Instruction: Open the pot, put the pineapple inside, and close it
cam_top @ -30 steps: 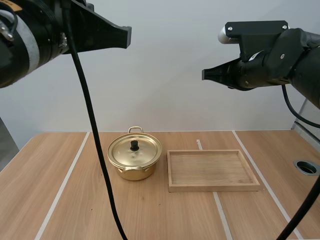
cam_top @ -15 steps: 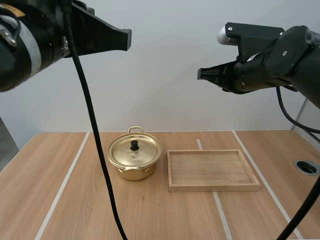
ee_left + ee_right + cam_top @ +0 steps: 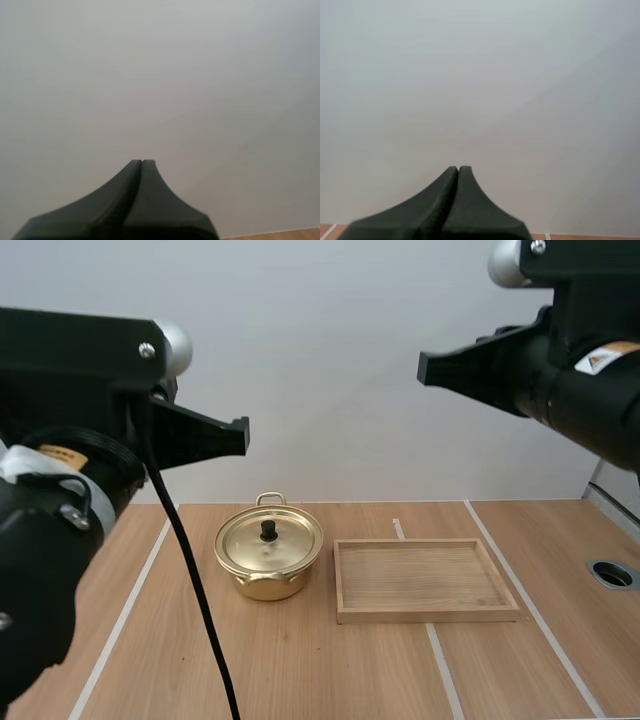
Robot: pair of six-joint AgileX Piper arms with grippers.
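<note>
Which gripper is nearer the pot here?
Left, judging by the high view. The left gripper hangs well above the pot, slightly to its left; the right gripper hangs higher, toward the wooden tray side. Both are shut, holding nothing.
</note>
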